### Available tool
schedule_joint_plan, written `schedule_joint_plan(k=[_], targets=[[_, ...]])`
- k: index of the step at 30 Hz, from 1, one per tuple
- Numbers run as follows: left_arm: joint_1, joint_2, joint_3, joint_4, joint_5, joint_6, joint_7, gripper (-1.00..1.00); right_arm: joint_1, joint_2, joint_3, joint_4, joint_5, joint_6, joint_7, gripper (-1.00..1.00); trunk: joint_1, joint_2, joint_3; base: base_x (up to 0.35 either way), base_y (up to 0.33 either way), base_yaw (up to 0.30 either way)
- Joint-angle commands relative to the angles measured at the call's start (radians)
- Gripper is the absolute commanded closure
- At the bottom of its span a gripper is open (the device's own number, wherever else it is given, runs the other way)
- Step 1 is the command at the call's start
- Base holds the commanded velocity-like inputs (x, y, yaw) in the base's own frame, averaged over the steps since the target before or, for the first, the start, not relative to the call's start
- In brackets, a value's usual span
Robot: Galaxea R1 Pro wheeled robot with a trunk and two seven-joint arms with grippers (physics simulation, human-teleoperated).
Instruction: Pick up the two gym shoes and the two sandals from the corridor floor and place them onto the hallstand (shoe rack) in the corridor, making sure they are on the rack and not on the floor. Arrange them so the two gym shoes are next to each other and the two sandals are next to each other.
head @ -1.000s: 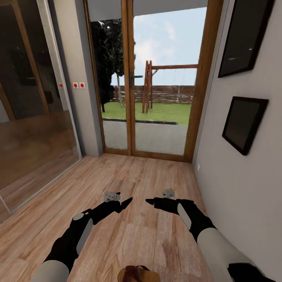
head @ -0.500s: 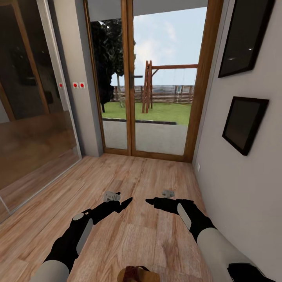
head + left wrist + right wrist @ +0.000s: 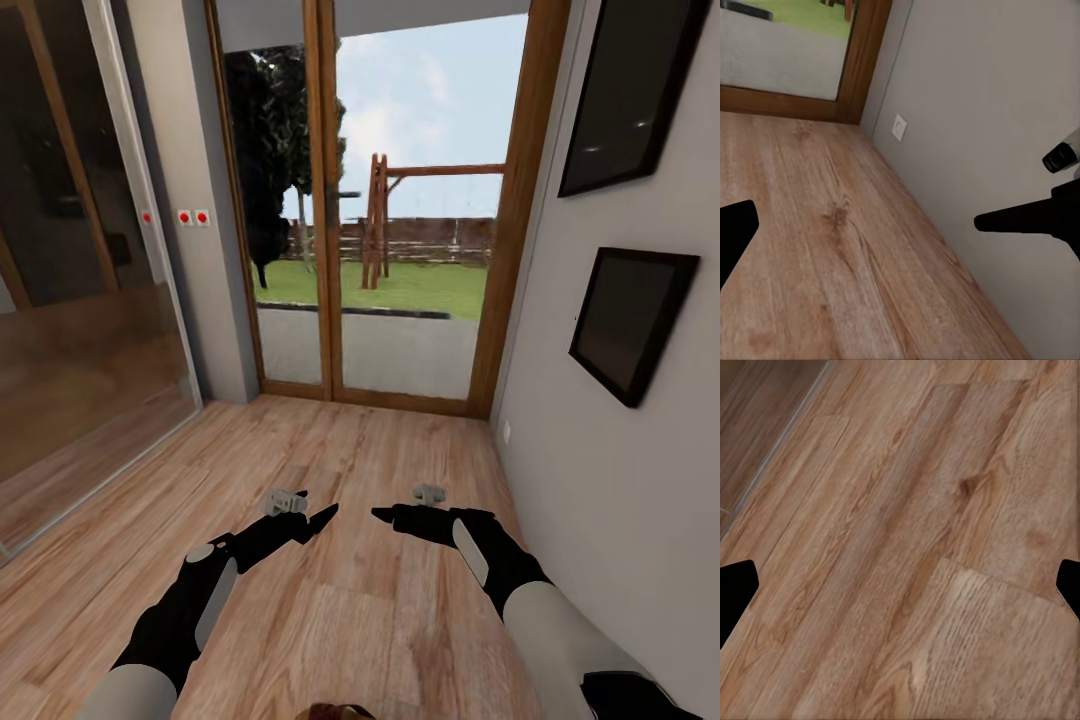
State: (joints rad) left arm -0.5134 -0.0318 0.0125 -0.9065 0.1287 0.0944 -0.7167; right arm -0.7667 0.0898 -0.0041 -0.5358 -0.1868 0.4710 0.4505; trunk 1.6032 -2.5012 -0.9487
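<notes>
A sliver of one brown sandal (image 3: 334,712) peeks in at the bottom edge of the head view, on the wood-plank corridor floor (image 3: 380,620). The gym shoes and the hallstand are out of view. My left gripper (image 3: 325,518) and right gripper (image 3: 385,515) hover side by side above the bare floor, tips pointing at each other, both open and holding nothing. The right wrist view has its fingers (image 3: 735,585) far apart over plain planks. The left wrist view looks across the floor (image 3: 817,247) to the right gripper (image 3: 1020,221) by the wall.
Wood-framed glass doors (image 3: 400,250) to a garden close the corridor ahead. A grey wall (image 3: 620,480) with two dark framed pictures (image 3: 628,320) runs along the right, with a socket (image 3: 898,127) low down. A glass sliding panel (image 3: 80,330) lines the left.
The whole head view has shifted a little, so the camera has moved. The sandal is now almost out of view at the bottom edge. Both arms keep the same pose.
</notes>
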Motion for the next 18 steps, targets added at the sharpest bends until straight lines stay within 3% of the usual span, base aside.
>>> schedule_joint_plan(k=[1, 18], targets=[[0.0, 0.0, 0.001, 0.0, 0.009, 0.01, -0.004, -1.0, 0.0, 0.0, 0.0, -0.001, -0.008, 0.008, -0.001, -1.0, 0.0, 0.0, -0.001, 0.071, -0.033, 0.0], [0.0, 0.0, 0.001, 0.0, 0.009, 0.01, -0.004, -1.0, 0.0, -0.001, 0.0, -0.001, -0.008, 0.007, -0.001, -1.0, 0.0, 0.0, -0.001, 0.011, -0.004, 0.0]])
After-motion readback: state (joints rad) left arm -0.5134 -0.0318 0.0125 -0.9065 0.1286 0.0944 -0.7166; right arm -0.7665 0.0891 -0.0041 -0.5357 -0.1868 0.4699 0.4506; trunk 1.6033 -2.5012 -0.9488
